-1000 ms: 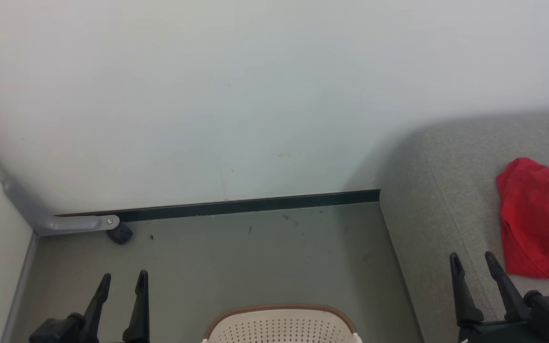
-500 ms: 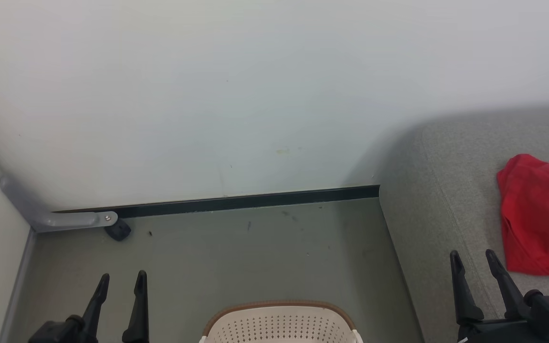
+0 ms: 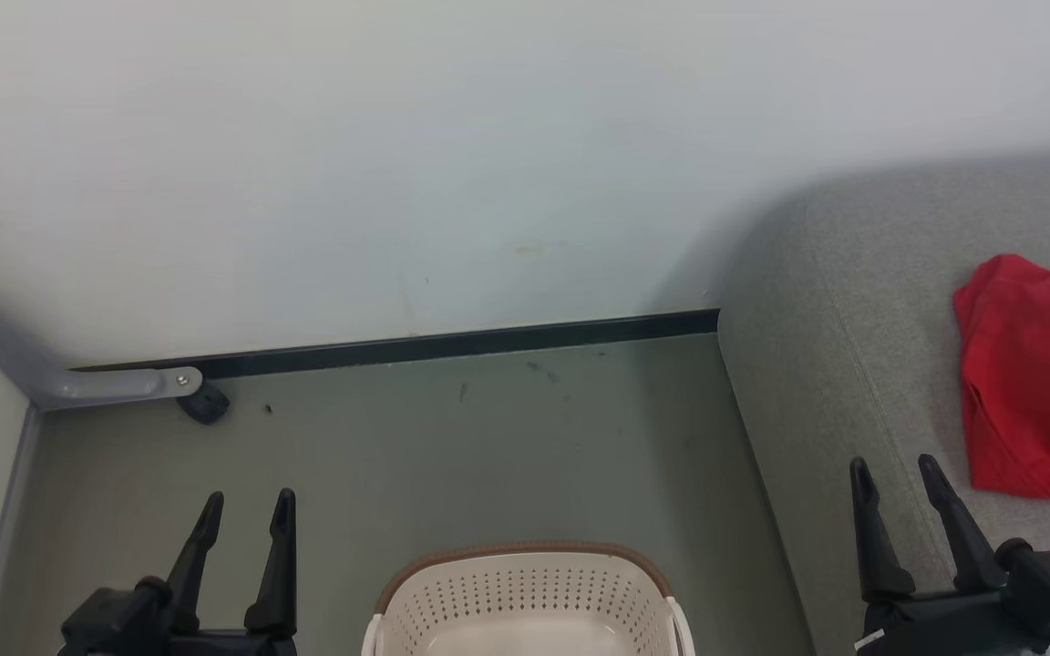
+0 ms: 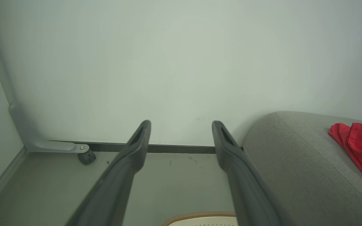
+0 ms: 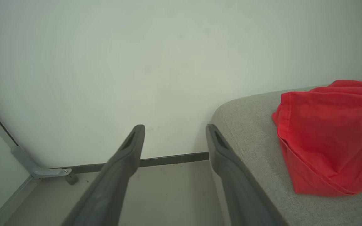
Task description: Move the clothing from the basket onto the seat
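**A:** Where do we stand, starting left of the basket?

**B:** Left of the basket (image 3: pixel 525 592), our left claw (image 3: pixel 250 498) hangs over the floor (image 3: pixel 488 437). Its fingers are spread apart with nothing between them. The basket sits on the floor between our two claws, nearer our body than either set of fingertips. We see its far wall and brown rim.

**A:** Anything red inside it?

**B:** We cannot tell, because its bottom is cut off at the lower edge of the head view. For the same reason we cannot name its long axis.

**A:** And right of the basket?

**B:** Our right claw (image 3: pixel 894 463) is likewise spread and empty, over the near edge of the seat (image 3: pixel 853 364). Further right of the basket, one piece of the clothing (image 3: pixel 1026 383) lies crumpled on the seat, its longer side running away from us.

**A:** Which arm goes in?

**B:** We judge the left claw a little nearer the basket. Either one would have to draw back and dip down toward it.

**A:** The room?

**B:** The floor is smooth and grey-green, with a plain pale wall (image 3: pixel 488 164) behind the basket. A grey bracket (image 3: pixel 106 383) sits in the corner far left of it.
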Controlling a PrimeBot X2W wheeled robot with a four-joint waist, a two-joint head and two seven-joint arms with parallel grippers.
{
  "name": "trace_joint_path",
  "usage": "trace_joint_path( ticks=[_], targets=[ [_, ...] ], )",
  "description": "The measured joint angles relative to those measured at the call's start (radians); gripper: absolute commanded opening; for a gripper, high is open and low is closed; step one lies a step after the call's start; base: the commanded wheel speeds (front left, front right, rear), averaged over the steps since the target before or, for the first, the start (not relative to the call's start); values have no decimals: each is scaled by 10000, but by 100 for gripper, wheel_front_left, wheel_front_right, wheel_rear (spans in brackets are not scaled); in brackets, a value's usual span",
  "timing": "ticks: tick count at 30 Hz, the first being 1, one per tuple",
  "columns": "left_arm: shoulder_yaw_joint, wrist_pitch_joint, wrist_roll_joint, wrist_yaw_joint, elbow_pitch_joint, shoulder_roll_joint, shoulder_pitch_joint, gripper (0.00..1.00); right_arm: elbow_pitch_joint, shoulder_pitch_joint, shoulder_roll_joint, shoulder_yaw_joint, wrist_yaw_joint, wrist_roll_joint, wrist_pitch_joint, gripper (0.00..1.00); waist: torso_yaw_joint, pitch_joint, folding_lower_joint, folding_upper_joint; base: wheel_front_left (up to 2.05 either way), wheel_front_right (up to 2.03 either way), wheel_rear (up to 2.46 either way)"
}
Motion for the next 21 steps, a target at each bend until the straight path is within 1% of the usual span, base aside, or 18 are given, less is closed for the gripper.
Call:
trace_joint_path(
  ticks=[13, 20, 21],
  targets=[
    [121, 0, 320, -499, 180, 29, -512, 100, -161, -457, 359, -29, 59, -261, -2, 100, -330, 1002, 2, 0, 0, 0, 0],
    [-90, -2, 462, -821, 420, 215, -836, 100, -280, -864, 604, 15, 105, -516, -2, 100, -593, 1617, 2, 1, 0, 0, 0],
    [-132, -2, 485, -876, 476, 242, -922, 100, -291, -938, 639, 17, 151, -525, -2, 100, -636, 1714, 2, 1, 0, 0, 0]
  ],
)
